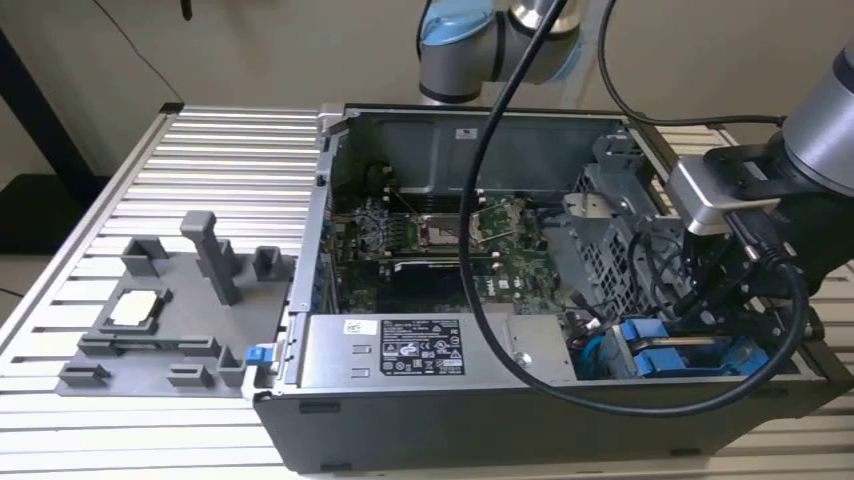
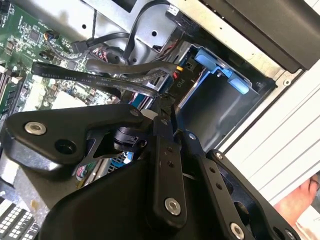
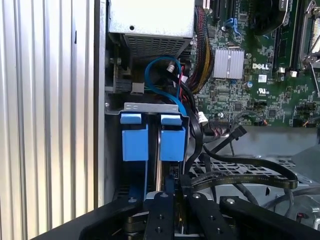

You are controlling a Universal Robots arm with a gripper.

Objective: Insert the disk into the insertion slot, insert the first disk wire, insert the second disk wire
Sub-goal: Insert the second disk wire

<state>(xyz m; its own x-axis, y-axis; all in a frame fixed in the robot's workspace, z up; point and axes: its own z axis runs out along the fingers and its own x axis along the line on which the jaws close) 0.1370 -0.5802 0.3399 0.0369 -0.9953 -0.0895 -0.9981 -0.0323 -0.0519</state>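
**Gripper at the drive bay, working a cable**

Disk (image 3: pixel 172 142) sits in its slot at the case's corner, 2 blue carrier tabs side by side. Gripper (image 3: pixel 172 192) just beside it, fingers nearly closed; whether they pinch the flat black cable (image 2: pixel 105 80) I cannot tell. Judgement: disk rigid, fairly heavy, best held by carrier edges; cable limp, best taken at its plug.

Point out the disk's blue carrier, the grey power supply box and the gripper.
disk's blue carrier (image 3: pixel 172 142), first wrist view, on its blue end tab.
grey power supply box (image 1: pixel 400 350), exterior view, on its stickered face.
gripper (image 3: pixel 172 200), first wrist view, between its black fingertips.
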